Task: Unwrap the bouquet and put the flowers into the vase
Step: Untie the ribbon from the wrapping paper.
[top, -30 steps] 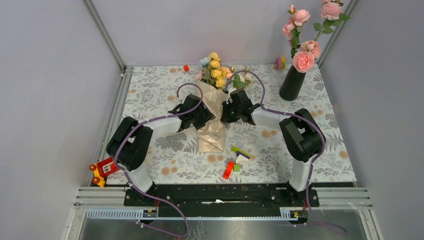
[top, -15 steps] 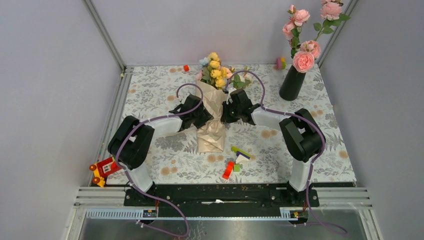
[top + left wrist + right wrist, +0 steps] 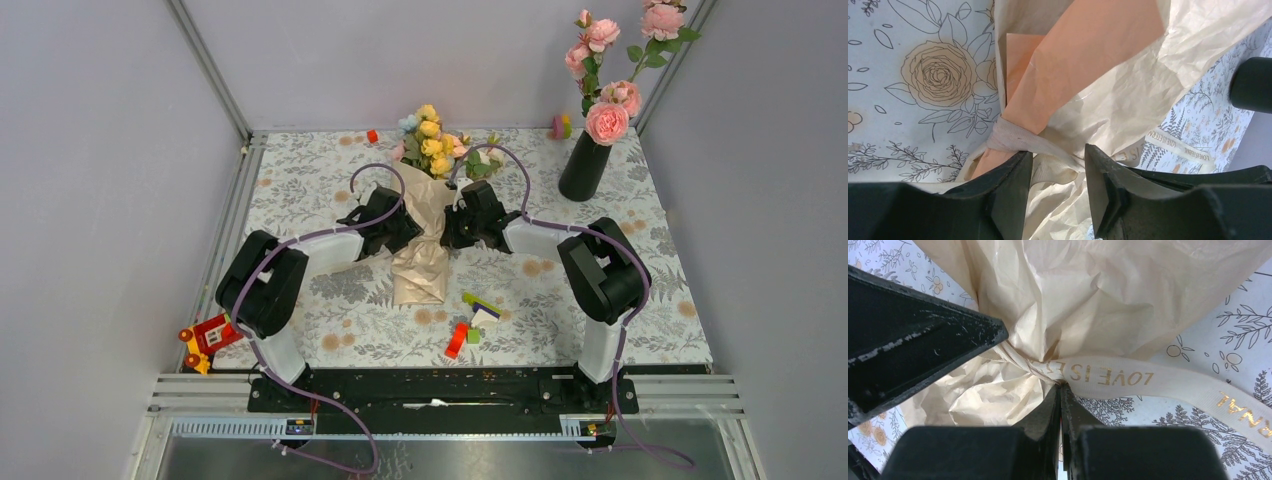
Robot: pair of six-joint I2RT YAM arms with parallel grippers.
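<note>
the left claw (image 3: 1058,152) has narrowed and shifted slightly left since a second ago. one bouquet (image 3: 428,215) lies mid-desk (image 3: 300,190), blooms toward the back. one black vase (image 3: 584,165) stands well apart at the far right, holding pink roses (image 3: 606,100). the left claw is partly spread, straddling the tied neck, with one finger touching the single ribbon (image 3: 1108,375). the right claw (image 3: 1061,388) is pressed together, tips against that ribbon by the knot. both arms reach inward, low.
</note>
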